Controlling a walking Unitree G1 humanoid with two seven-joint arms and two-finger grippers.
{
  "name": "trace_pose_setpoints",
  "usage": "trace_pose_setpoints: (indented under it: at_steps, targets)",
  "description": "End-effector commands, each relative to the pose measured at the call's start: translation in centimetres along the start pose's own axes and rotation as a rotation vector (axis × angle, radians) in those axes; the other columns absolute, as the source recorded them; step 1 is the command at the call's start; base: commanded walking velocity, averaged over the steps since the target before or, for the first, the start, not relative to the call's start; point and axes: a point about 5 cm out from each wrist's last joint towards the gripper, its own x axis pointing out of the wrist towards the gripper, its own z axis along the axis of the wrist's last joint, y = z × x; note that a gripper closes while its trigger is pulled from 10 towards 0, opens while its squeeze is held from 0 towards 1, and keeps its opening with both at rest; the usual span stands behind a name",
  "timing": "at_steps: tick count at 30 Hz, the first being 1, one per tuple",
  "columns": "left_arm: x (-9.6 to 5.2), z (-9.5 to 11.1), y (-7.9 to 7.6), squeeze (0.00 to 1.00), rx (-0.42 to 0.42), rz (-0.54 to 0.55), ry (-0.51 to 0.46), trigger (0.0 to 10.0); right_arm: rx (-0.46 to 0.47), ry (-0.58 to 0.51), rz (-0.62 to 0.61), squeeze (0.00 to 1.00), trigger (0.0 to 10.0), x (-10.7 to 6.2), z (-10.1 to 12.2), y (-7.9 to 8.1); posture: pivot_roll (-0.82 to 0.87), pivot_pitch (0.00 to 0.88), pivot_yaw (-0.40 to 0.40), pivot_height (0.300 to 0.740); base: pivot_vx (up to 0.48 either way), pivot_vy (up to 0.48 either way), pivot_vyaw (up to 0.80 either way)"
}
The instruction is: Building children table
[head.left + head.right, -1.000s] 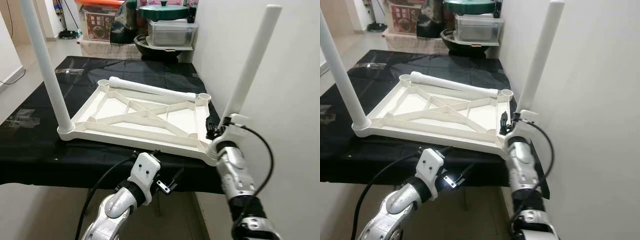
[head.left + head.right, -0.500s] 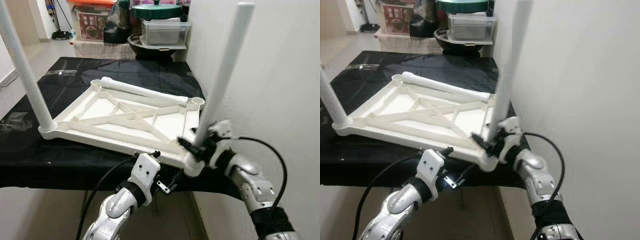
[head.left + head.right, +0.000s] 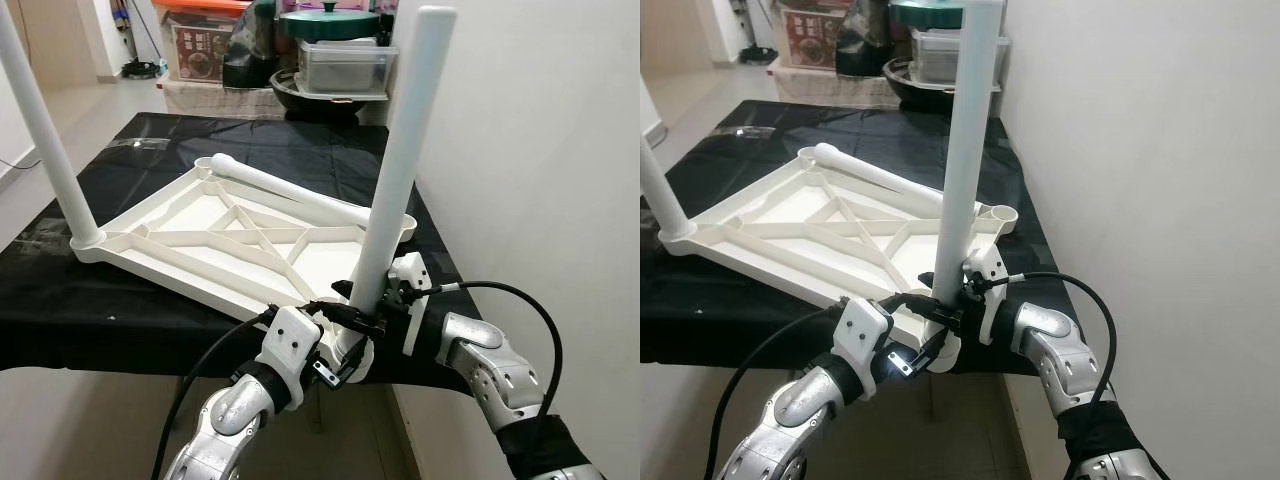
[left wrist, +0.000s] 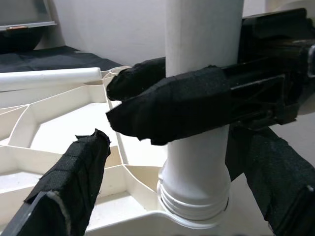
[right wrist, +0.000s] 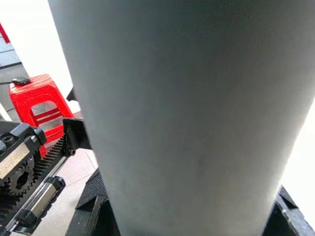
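White plastic table top lies upside down on a black cloth in the middle of the left eye frame, its ribbed underside facing up. One white leg stands upright in the corner socket nearest the camera, at lower centre of the frame, and the right gripper is clamped round that leg just above the socket, its black fingers wrapped across the tube as the left wrist view shows. In that same view the leg's ridged base sits in the socket, though whether it is fully seated is hard to judge. The left gripper is at the lower centre of the left eye frame, just beside the same corner, and its two black fingers stand wide apart on either side of the leg's base, touching nothing. A second leg stands upright in the corner at the left edge of the frame. A third leg lies flat across the far side of the table top, towards upper centre. Beyond the cloth, at the top of the frame, a clear plastic box with a green lid above it stands beside the white wall on the right.
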Motion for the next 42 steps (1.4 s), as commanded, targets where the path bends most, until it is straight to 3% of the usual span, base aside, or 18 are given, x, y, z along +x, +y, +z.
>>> trace_pose_setpoints:
  at_steps: [1,4,6,9,13,15,16,19,25,30,31,32,33,36,37,39,40,42]
  targets:
    - [0.1,-0.1,-0.1,0.00,0.000,-0.012,0.005,10.0,0.005,-0.007,-0.090,0.00,0.0,0.3,-0.1,-0.8,0.17,0.000,-0.086,0.740,0.000,0.000,0.00]
    - [0.1,-0.1,-0.1,0.00,0.000,-0.012,0.005,10.0,-0.002,-0.005,-0.176,0.00,0.0,0.3,-0.1,-1.6,0.17,0.000,-0.086,0.740,0.000,0.000,0.00]
    - [0.1,-0.1,-0.1,0.00,-0.001,-0.014,0.006,10.0,0.014,-0.015,-0.366,0.00,0.0,-0.1,-0.1,-3.4,0.17,0.000,-0.086,0.740,0.000,0.000,0.00]
    - [0.1,-0.1,-0.1,0.00,-0.001,-0.015,0.006,10.0,0.035,-0.023,-0.451,0.00,0.0,-0.4,0.0,-4.2,0.16,0.000,-0.084,0.740,0.000,0.000,0.00]
    - [0.1,-0.1,-0.1,0.00,-0.002,-0.016,0.006,10.0,0.126,-0.066,-0.916,0.00,0.0,-2.2,-0.2,-7.5,0.16,0.000,-0.083,0.740,0.000,0.000,0.00]
    - [0.1,-0.1,-0.1,0.00,-0.002,-0.016,0.006,10.0,0.146,-0.081,-1.070,0.00,0.0,-2.9,-0.2,-8.1,0.16,0.000,-0.083,0.740,0.000,0.000,0.00]
    - [0.1,-0.1,-0.1,0.00,-0.002,-0.016,0.006,10.0,0.146,-0.081,-1.070,0.00,0.0,-2.9,-0.2,-8.1,0.16,0.000,-0.083,0.740,0.000,0.000,0.00]
    - [0.2,-0.1,-0.2,0.00,-0.002,-0.018,0.005,10.0,0.239,-0.129,-1.381,0.00,0.0,-4.7,-0.7,-8.7,0.16,0.000,-0.080,0.740,0.000,0.000,0.00]
    - [0.2,-0.1,-0.2,0.00,-0.002,-0.019,0.006,10.0,0.269,-0.149,-1.579,0.00,0.0,-4.8,-1.4,-8.0,0.16,0.000,-0.084,0.740,0.000,0.000,0.00]
    - [0.2,-0.1,-0.2,0.00,-0.003,-0.018,0.006,10.0,0.289,-0.163,-1.602,0.00,0.0,-3.9,-1.6,-7.6,0.16,0.000,-0.084,0.740,0.000,0.000,0.00]
    - [0.2,-0.1,-0.2,0.00,-0.003,-0.018,0.007,10.0,0.278,-0.176,-1.561,0.00,10.0,-3.1,-1.4,-7.4,0.16,0.000,-0.084,0.740,0.000,0.000,0.00]
    - [0.2,-0.1,-0.2,0.00,-0.003,-0.018,0.008,10.0,0.276,-0.203,-1.510,0.00,10.0,-2.3,-1.1,-7.2,0.16,0.000,-0.084,0.740,0.000,0.000,0.00]
    - [0.2,-0.1,-0.2,0.00,-0.004,-0.018,0.008,10.0,0.245,-0.213,-1.478,1.00,10.0,-1.8,-0.8,-7.0,0.16,0.000,-0.085,0.740,0.000,0.000,0.00]
    - [0.1,-0.1,-0.2,0.00,-0.003,-0.019,0.008,10.0,0.187,-0.240,-1.449,1.00,10.0,-1.7,-0.1,-7.0,0.16,0.000,-0.085,0.740,0.000,0.000,0.00]
    - [0.1,-0.1,-0.2,0.00,-0.004,-0.019,0.008,10.0,0.174,-0.265,-1.421,0.00,10.0,-1.7,0.2,-7.0,0.16,0.000,-0.085,0.740,0.000,0.000,0.00]
    - [0.1,-0.1,-0.2,0.00,-0.004,-0.018,0.008,10.0,0.172,-0.284,-1.401,0.00,10.0,-1.7,0.4,-7.1,0.16,0.000,-0.085,0.740,0.000,0.000,0.00]
    - [0.1,-0.1,-0.2,0.00,-0.003,-0.018,0.007,10.0,0.163,-0.346,-1.281,0.00,10.0,-2.1,1.0,-7.3,0.16,0.000,-0.087,0.740,0.000,0.000,0.00]
    - [0.1,-0.1,-0.3,0.00,-0.003,-0.019,0.007,10.0,0.161,-0.366,-1.237,0.00,10.0,-2.3,1.2,-7.4,0.16,0.000,-0.087,0.740,0.000,0.000,0.00]
